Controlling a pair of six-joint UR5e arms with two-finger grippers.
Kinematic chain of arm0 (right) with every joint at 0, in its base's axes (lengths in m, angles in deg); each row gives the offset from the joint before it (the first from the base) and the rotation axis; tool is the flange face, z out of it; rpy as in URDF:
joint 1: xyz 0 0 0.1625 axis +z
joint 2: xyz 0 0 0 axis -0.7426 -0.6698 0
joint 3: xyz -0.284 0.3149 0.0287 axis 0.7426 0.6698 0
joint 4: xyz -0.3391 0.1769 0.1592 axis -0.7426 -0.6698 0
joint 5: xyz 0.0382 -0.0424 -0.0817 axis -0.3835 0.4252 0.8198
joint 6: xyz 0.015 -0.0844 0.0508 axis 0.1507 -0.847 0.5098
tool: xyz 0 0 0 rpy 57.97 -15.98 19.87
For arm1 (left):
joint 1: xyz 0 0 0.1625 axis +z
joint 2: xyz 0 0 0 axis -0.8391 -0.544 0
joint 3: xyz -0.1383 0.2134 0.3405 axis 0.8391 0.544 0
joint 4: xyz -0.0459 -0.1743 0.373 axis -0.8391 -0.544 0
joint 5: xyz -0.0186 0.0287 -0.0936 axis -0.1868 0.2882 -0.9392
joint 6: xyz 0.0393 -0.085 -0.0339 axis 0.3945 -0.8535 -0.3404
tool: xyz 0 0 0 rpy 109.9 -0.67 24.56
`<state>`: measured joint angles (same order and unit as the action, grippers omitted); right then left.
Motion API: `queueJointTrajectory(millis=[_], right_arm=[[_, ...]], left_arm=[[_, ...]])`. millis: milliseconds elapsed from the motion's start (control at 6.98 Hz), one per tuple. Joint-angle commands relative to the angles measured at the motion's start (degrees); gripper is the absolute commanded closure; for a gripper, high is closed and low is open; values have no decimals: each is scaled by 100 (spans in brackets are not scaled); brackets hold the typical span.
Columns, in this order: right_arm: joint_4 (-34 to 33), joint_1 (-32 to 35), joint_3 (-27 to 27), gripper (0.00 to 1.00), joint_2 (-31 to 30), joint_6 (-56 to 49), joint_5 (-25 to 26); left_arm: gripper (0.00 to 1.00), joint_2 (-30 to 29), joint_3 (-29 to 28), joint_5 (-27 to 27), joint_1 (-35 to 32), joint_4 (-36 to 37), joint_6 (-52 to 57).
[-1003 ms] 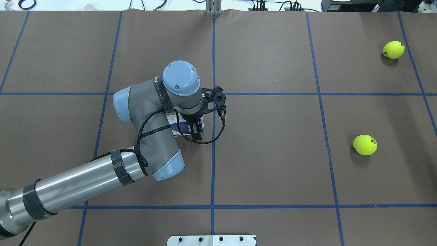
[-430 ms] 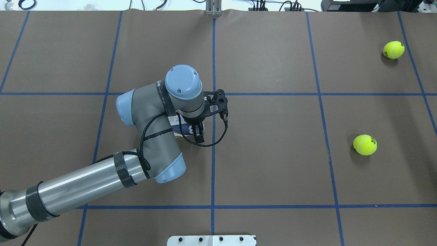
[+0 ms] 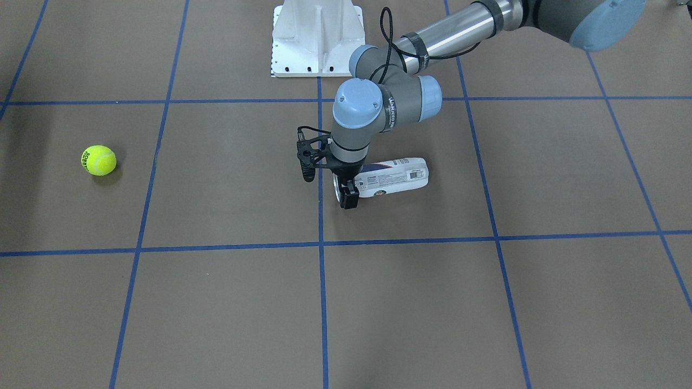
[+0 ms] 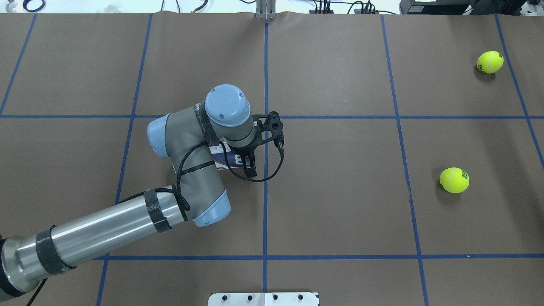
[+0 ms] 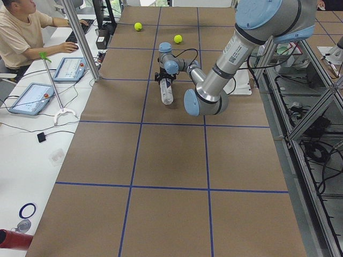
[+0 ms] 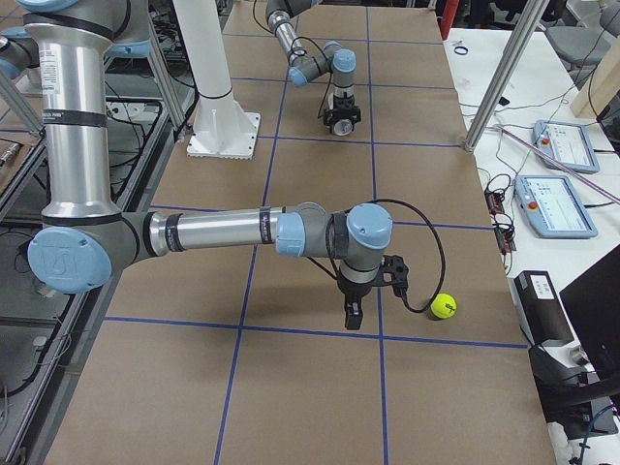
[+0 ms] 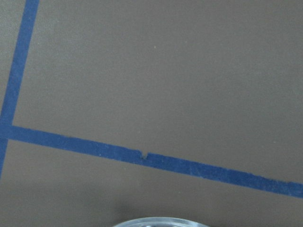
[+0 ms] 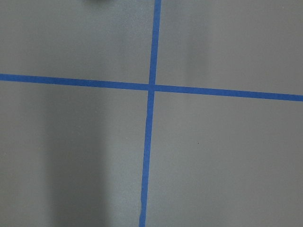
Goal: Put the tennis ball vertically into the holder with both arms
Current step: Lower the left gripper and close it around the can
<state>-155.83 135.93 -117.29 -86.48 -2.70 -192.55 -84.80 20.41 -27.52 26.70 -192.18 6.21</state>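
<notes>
The holder [image 3: 397,174] lies on its side near the table's middle, open end toward the centre tape line; the wrist mostly hides it from overhead [image 4: 233,160]. My left gripper [image 3: 346,186] points down over that open end, a finger [image 3: 350,201] on its near side and the other hidden; it looks open, also overhead [image 4: 246,161]. The left wrist view shows only the holder's rim [image 7: 161,221]. One tennis ball [image 4: 454,180] lies at mid right, a second tennis ball [image 4: 490,62] at far right. My right gripper [image 6: 354,315] hovers beside the second ball [image 6: 443,306]; I cannot tell whether it is open or closed.
The white pedestal base [image 3: 317,38] stands at the robot's edge of the table. Blue tape lines [image 8: 151,87] grid the brown table cover. An operator [image 5: 21,32] sits at a side desk with tablets, behind a metal post [image 5: 80,37].
My left arm has shifted slightly toward the centre line and the near edge, its finger now further along the holder's open end. Both balls have stayed put.
</notes>
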Motion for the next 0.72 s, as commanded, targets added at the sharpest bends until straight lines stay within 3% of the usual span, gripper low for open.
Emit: queueJointTrajectory(millis=[0,143,287,573], right_arm=[[0,0,0,0,0,0,0],[0,0,0,0,0,0,0],[0,0,-8,0,0,0,-9],[0,0,-9,0,9,0,-9]], left_arm=[[18,-3,66,-9,-24,10,-4],[31,14,136,-9,-42,10,-4],[35,15,163,-9,-51,19,-4],[35,15,749,-44,-208,28,-30]])
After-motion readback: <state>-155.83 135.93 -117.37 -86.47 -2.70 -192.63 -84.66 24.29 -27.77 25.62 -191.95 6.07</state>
